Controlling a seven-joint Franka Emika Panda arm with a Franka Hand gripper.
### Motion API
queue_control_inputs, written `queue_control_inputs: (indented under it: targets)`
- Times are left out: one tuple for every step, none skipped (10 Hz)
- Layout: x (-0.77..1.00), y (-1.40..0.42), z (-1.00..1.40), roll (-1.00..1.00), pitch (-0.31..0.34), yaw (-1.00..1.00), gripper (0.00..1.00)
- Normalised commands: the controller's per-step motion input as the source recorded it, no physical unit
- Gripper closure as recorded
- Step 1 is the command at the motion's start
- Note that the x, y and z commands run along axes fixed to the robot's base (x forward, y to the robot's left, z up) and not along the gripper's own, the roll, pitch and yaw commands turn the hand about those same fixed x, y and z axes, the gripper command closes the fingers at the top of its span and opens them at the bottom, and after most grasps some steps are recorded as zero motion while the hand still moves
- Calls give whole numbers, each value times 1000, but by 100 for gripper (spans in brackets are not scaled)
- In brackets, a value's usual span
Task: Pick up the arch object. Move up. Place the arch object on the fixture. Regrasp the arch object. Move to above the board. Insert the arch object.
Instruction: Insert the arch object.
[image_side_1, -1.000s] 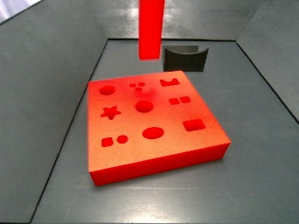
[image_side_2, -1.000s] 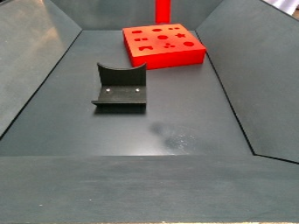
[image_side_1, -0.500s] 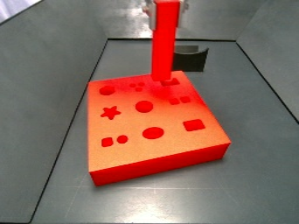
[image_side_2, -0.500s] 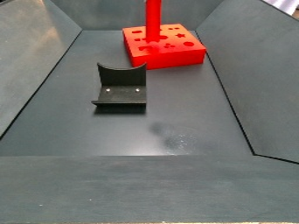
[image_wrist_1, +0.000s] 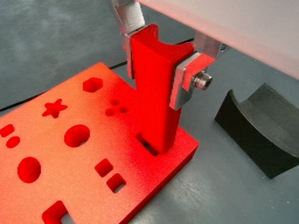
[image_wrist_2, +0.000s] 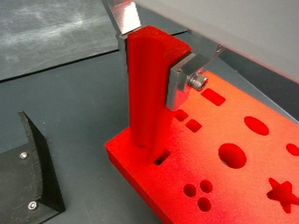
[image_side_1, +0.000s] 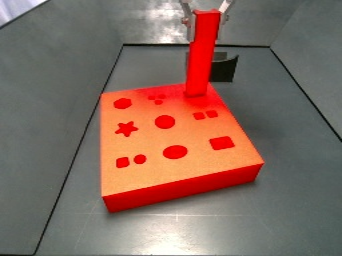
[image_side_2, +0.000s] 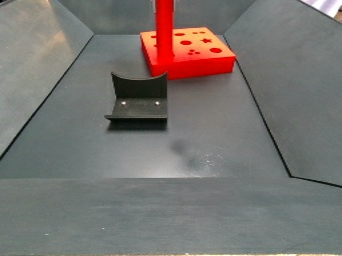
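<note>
The arch object (image_wrist_1: 156, 96) is a slim red bar standing upright, notched end up. My gripper (image_wrist_1: 158, 51) is shut on its upper part, one silver finger (image_wrist_1: 187, 80) on each side. Its lower end is at a cut-out near the corner of the red board (image_wrist_1: 70, 166), the corner closest to the fixture (image_wrist_1: 260, 127). Both wrist views show this; in a wrist view the bar (image_wrist_2: 146, 96) is beside the open part of a small slot, gripper (image_wrist_2: 153, 45) shut on it. In both side views the bar (image_side_1: 201, 55) (image_side_2: 162, 28) stands on the board (image_side_1: 174, 145) (image_side_2: 198, 55).
The dark fixture (image_side_1: 225, 68) (image_side_2: 138, 98) stands on the grey floor beside the board and holds nothing. The floor is a bin with sloping grey walls (image_side_2: 54, 70). The board's other cut-outs, star, circles, oval and rectangles, are open.
The bar has moved across the board towards the fixture-side corner and come down; its lower end is now at the cut-out there. The gripper stays shut on it.
</note>
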Motion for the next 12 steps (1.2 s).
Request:
queue_control_inputs:
  targets:
    - [51,0,-326,-184,-46,0,100]
    - [-26,0,-263,-216,-107,0,100]
    - [-43,-29,-117,-234,-149,0,100]
    - [0,-80,-100,-214,-130,31,100]
    - [0,-111,-106,-207,-117,17,100]
    - [0,-86,-129,-211,-147,14,100]
    - [-77,-23,-397,-176,-186,0,100]
    - [-174,0,-837,-11,-200,0,100]
    - [-303,0,-720,0,-167,0,100]
    - [-397,6,-426,0,-33,-49,100]
    - [-303,0,-317,-40,-29,-143,100]
    - [-169,0,-400,-156,-99,-160,100]
